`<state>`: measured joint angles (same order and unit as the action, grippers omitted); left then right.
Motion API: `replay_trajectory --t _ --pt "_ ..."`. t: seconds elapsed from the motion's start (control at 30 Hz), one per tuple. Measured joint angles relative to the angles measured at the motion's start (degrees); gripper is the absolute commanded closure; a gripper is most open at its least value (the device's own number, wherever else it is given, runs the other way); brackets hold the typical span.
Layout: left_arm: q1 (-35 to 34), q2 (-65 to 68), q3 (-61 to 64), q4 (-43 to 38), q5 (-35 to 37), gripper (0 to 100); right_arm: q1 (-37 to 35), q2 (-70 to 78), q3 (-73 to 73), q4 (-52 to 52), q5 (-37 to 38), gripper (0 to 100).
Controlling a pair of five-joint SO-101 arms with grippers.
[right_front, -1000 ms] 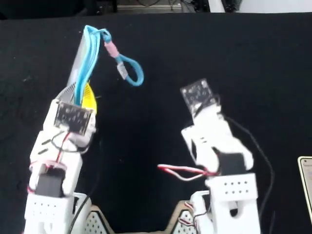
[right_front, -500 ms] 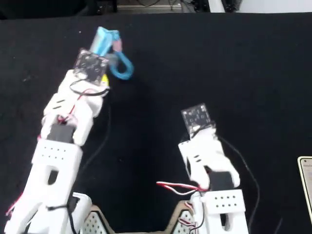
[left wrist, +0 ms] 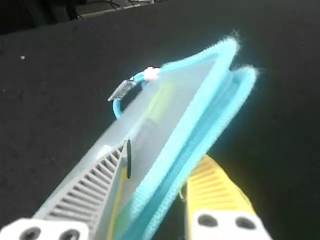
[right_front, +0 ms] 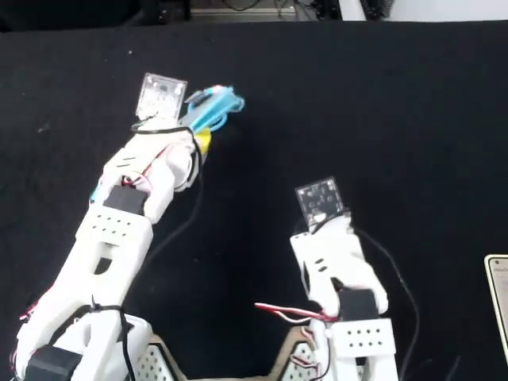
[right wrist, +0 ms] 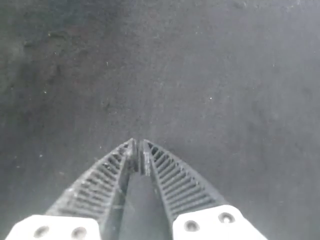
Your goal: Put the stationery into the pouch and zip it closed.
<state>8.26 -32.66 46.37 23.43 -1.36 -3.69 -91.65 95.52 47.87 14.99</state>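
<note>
My left gripper is opening around the pouch, a translucent grey pouch with a bright blue zip edge, still between the grey finger and the yellow finger. A yellowish shape shows through the pouch wall. The blue zip-pull loop, with a pink bead and a grey tag, hangs off its far side. From above, the pouch sticks out to the right of the left gripper, at the far left of the table. My right gripper is shut on nothing, low over bare black cloth, and the right arm is near its base.
A black cloth covers the table. A white object pokes in at the right edge. The table's far edge runs behind the pouch.
The left arm stretched out toward the far side and swung the pouch round, so it now points right. The right arm came down toward the cloth.
</note>
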Motion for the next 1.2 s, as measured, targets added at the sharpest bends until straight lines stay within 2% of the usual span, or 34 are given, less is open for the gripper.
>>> replay_trajectory --t 0.13,0.3,0.43,0.7,0.97,1.03,1.17,1.2 --pt "0.3 0.1 -5.9 7.5 1.8 83 0.0 -0.5 0.0 0.0 -0.1 98.3" --pt "5.9 0.8 -12.4 21.0 1.9 79 0.1 -0.5 0.0 0.0 -0.1 98.3" --pt "7.7 0.8 -13.2 22.8 1.9 69 0.1 -0.5 0.0 0.0 -0.1 98.3" --pt "7.5 0.7 -14.4 22.4 1.9 71 0.1 -0.5 0.3 0.0 -0.1 98.3" --pt "2.7 0.7 -14.5 21.2 1.9 71 -1.3 -0.6 1.1 0.0 0.0 98.3" --pt "1.1 0.7 -14.5 23.9 1.9 76 -1.2 -0.6 1.1 0.0 -0.1 98.3" --pt "-3.7 0.7 -14.5 30.2 1.9 96 -1.3 -0.6 1.1 0.0 -0.1 98.3" --pt "-5.1 0.5 -14.5 31.4 1.9 98 -1.3 -0.6 1.1 -0.2 -0.1 98.3"
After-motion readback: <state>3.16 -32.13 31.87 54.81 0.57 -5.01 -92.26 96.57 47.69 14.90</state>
